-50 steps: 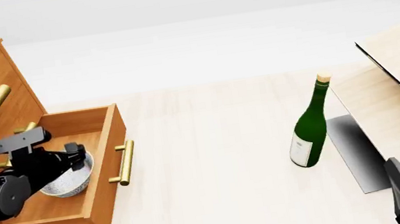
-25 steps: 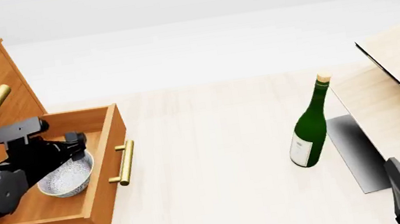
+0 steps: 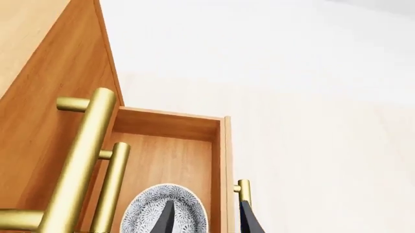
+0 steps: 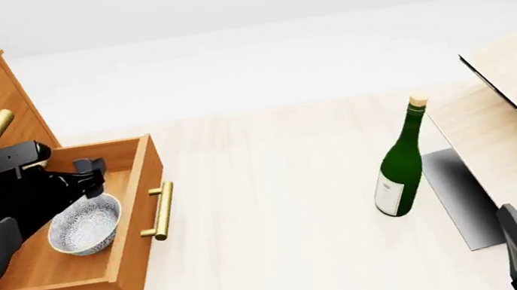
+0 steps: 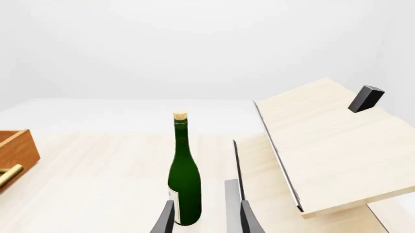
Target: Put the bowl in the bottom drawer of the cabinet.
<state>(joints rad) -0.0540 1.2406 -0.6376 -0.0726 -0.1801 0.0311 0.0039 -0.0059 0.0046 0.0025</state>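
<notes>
One bowl [image 4: 85, 225] sits free in the open bottom drawer [image 4: 75, 281], left gripper [image 3: 206, 219] parted above it, right gripper [image 5: 204, 217] parted too.

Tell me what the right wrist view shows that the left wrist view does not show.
Only the right wrist view shows the green bottle, the pale wooden board and the right gripper. Only the left wrist view shows the bowl lying in the bottom drawer and the left gripper. Both show the pale table and some orange-brown wood.
</notes>
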